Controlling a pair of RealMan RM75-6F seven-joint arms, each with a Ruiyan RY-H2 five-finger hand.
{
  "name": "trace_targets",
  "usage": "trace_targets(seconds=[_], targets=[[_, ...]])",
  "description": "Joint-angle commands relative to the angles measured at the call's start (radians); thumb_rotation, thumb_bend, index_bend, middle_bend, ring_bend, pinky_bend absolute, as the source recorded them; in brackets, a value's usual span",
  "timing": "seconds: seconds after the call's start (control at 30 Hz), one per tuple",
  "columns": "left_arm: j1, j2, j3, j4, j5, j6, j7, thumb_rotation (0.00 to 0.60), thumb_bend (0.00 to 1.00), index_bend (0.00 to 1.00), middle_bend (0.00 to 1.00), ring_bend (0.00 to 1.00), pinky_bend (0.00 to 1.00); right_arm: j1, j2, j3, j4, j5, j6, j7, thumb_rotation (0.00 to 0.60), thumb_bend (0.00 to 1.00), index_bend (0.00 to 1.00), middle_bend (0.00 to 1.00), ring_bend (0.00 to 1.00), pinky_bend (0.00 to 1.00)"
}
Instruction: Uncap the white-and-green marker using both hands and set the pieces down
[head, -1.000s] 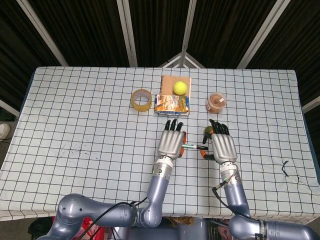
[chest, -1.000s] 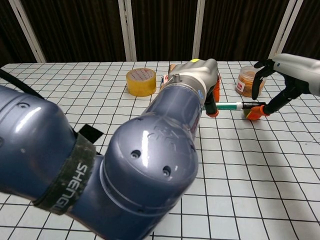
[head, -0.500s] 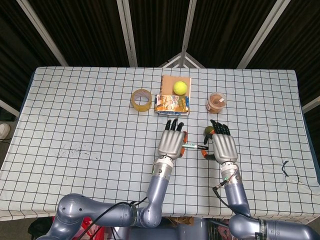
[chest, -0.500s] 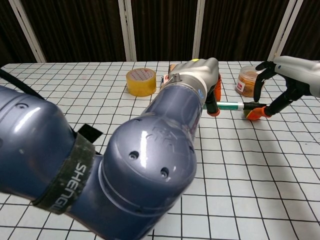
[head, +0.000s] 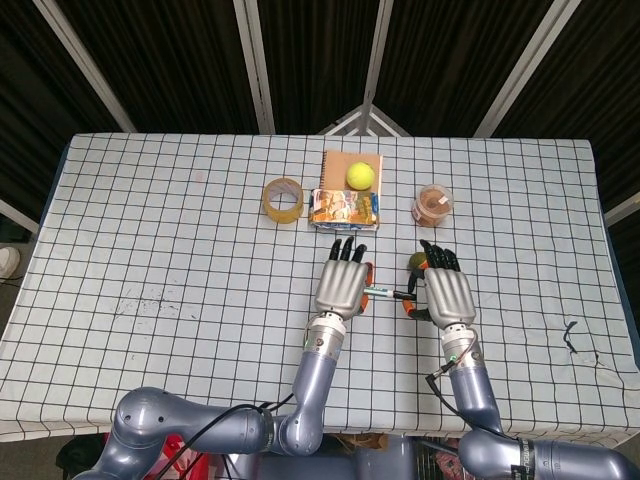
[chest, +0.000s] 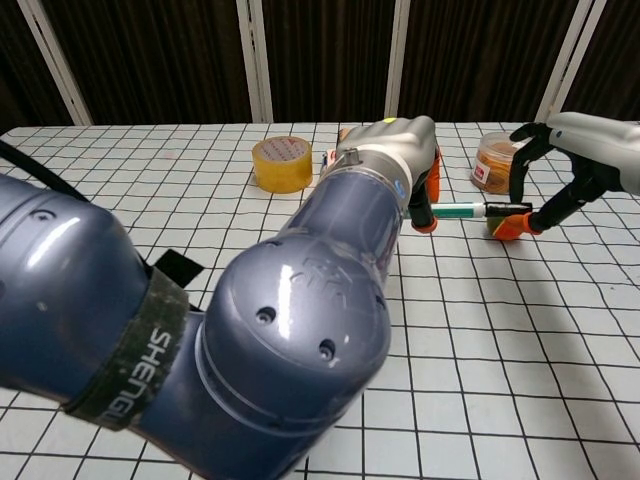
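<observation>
The white-and-green marker (head: 385, 292) (chest: 462, 210) lies level just above the checked tablecloth, spanning the gap between my two hands. My left hand (head: 343, 282) (chest: 392, 152) grips its left end, palm down, with its orange-tipped thumb under the barrel. My right hand (head: 446, 291) (chest: 575, 160) pinches the dark cap end between thumb and a finger, its other fingers arched above. My left forearm fills much of the chest view and hides the marker's left end there.
A yellow tape roll (head: 283, 198) (chest: 282, 163), a snack packet (head: 345, 208) and a tennis ball (head: 360, 175) on a brown pad stand behind the hands. A small brown jar (head: 433, 203) (chest: 492, 162) sits behind my right hand, and a small green object (head: 412, 262) lies by its fingertips.
Both hands keep hold of the marker. It has stayed in place in the chest view, and the right hand has stayed still.
</observation>
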Motion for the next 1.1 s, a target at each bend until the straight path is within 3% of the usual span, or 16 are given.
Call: trace_targets(seconds=[0.03, 0.63, 0.9, 1.1], targets=[[0.000, 0.000, 0.000, 0.000, -0.002, 0.000, 0.001, 0.600, 0.51, 0.67, 0.14, 0.00, 0.01, 0.001, 0.000, 0.000, -0.001, 0.003, 0.002, -0.002, 0.600, 0.33, 0.61, 0.04, 0.04, 0.04], [0.031, 0.027, 0.015, -0.031, -0.007, 0.018, 0.016, 0.600, 0.51, 0.67, 0.14, 0.00, 0.00, -0.017, 0.020, -0.013, 0.022, 0.014, -0.006, 0.029, 0.600, 0.39, 0.69, 0.04, 0.06, 0.04], [0.111, 0.115, 0.102, -0.129, -0.011, 0.033, 0.059, 0.600, 0.51, 0.68, 0.14, 0.00, 0.00, -0.049, 0.061, -0.043, 0.087, 0.015, -0.076, 0.104, 0.600, 0.39, 0.69, 0.04, 0.06, 0.04], [0.172, 0.173, 0.157, -0.168, -0.013, 0.033, 0.053, 0.600, 0.51, 0.68, 0.14, 0.00, 0.00, -0.054, 0.040, -0.071, 0.164, -0.006, -0.154, 0.163, 0.600, 0.39, 0.69, 0.04, 0.06, 0.03]])
